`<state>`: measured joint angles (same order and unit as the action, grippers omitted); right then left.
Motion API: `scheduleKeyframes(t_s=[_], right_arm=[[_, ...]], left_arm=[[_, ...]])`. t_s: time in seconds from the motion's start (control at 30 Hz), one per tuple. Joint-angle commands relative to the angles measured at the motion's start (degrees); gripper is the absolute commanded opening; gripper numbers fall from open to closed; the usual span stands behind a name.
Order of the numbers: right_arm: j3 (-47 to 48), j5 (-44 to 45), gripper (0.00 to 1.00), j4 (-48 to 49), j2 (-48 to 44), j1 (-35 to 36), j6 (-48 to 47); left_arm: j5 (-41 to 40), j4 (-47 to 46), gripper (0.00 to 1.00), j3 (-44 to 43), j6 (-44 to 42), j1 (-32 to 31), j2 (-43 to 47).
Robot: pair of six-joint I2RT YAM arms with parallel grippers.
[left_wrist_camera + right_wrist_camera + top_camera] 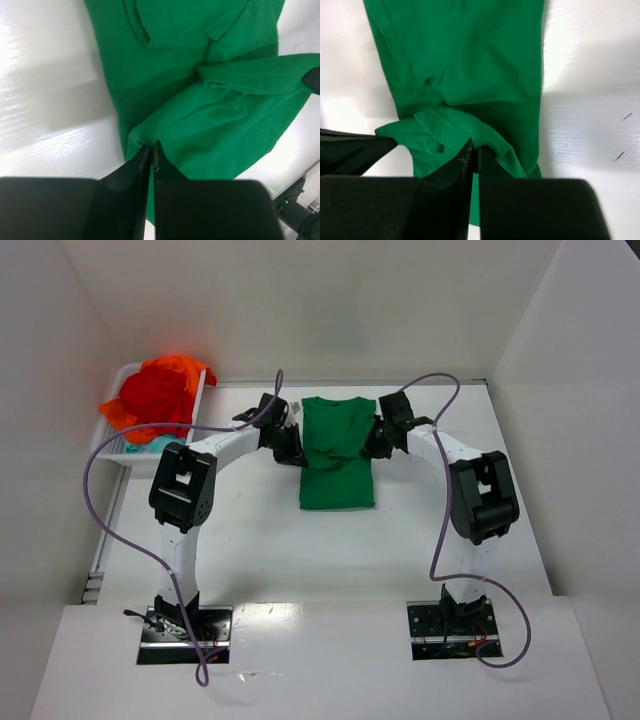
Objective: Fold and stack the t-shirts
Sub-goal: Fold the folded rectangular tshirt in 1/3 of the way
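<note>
Pinching the green t-shirt [337, 455] with your left gripper [151, 149] and right gripper [475, 148], both nearly shut, you could lose the fold if thin cloth slips out.

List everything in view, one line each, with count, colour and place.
green t-shirt: one, bright green, mid-table, between the grippers
red and orange t-shirts: heap, count unclear, in the basket
teal cloth: one, teal, under that heap
basket: one, white, far left
table: one, white
cables: two, purple, looping at left and right
arms: two, black and white, bases at near edge
left gripper: one, black, shut on the green t-shirt's edge
right gripper: one, black, shut on its opposite edge
</note>
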<state>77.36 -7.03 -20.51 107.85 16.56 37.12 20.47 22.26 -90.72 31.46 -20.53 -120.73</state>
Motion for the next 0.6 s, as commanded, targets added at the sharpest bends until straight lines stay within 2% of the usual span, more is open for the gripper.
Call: scheduleKeyframes(t_s=[0.0, 0.03, 0.1, 0.13, 0.2, 0.23, 0.3, 0.33, 0.43, 0.57], right_arm=[[3.3, 0.3, 0.15, 2.8, 2.2, -0.4, -1.2], [3.3, 0.3, 0.32, 2.8, 2.7, -0.4, -1.7], [3.8, 0.3, 0.4, 2.8, 2.7, -0.4, -2.2], [3.8, 0.3, 0.53, 2.8, 2.7, -0.4, -2.2], [4.4, 0.9, 0.64, 2.8, 1.8, -0.4, -2.8], [4.4, 1.7, 0.67, 2.8, 0.5, -0.9, -2.8], [4.4, 3.3, 0.77, 2.8, -1.1, -0.9, -2.8], [4.4, 3.9, 0.79, 2.8, -2.2, -1.4, -2.8], [2.9, 4.0, 0.79, 4.5, -6.6, -1.4, -3.3], [-1.2, 2.5, 0.7, 5.2, -10.2, -1.4, -3.3]], left_arm=[[1.8, -1.1, 0.13, -2.0, -1.4, 0.9, -1.3], [1.8, -1.1, 0.19, -2.0, -1.4, 0.9, -1.3], [1.8, -1.1, 0.39, -2.0, -1.4, 1.5, -1.3], [1.8, -1.1, 0.44, -2.5, -1.4, 1.6, -1.3], [2.3, -1.1, 0.59, -2.5, -2.0, 2.3, -0.2], [2.3, -1.1, 0.7, -3.2, -2.0, 2.9, -0.2], [2.3, -1.1, 0.78, -3.9, -2.5, 3.7, 1.5], [2.3, -1.1, 0.81, -3.9, -2.5, 4.4, 2.2], [2.3, -1.1, 0.85, -3.2, -3.1, 5.0, 5.2], [3.5, -3.9, 0.85, 2.5, -1.9, 5.0, 10.1]])
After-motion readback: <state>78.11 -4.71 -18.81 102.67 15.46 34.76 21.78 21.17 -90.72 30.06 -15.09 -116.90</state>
